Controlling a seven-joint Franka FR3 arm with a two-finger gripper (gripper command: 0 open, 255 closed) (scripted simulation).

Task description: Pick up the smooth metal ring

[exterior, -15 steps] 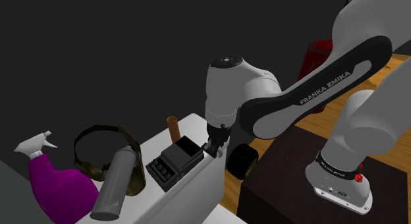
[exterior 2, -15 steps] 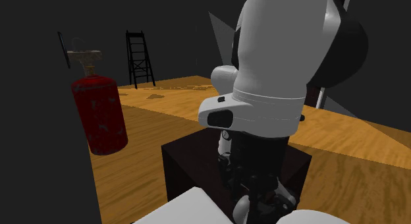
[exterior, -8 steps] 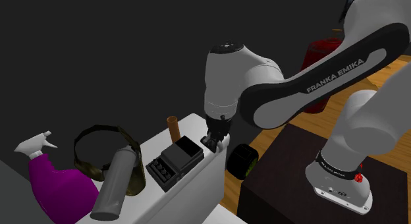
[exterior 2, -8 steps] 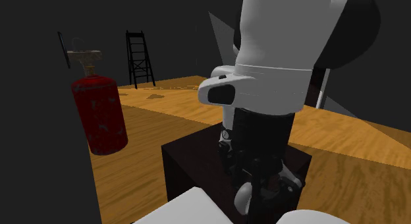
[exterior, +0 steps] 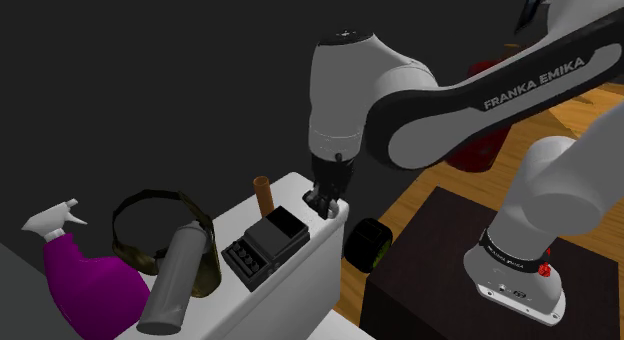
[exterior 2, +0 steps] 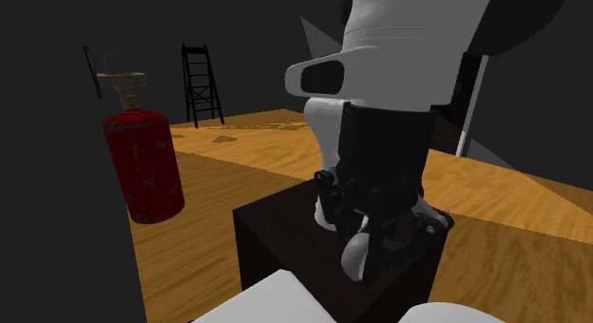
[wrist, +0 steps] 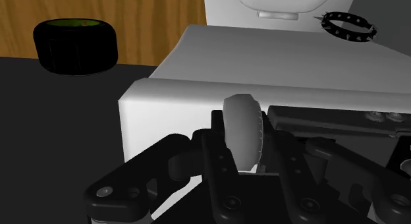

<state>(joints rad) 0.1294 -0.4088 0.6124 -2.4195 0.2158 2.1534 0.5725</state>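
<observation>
Grey-white ring (wrist: 242, 127): clamped in my gripper (wrist: 247, 147), just above the white table's (wrist: 276, 64) corner.
Grip: my fingers (wrist: 220, 165) press its two flat faces, which I judge keeps it from rolling free.
Facing: on edge, its hole's axis running finger to finger, widest span along my fingers.
Nearby: black pedal (exterior: 265, 246) just beside it on the table.

The shoulder view stands beside the dark stand (exterior: 420, 258) and looks down over the white surface (exterior: 300, 278) from near. The second exterior view sits low, very close to the arm (exterior 2: 399, 46), facing across the wooden floor (exterior 2: 238, 169) to a red cylinder (exterior 2: 143, 169) and a ladder (exterior 2: 201, 84). The wrist view looks along the jaws at a corner of the surface. All three share this surface; the two outer views share also the stand and the cylinder.
</observation>
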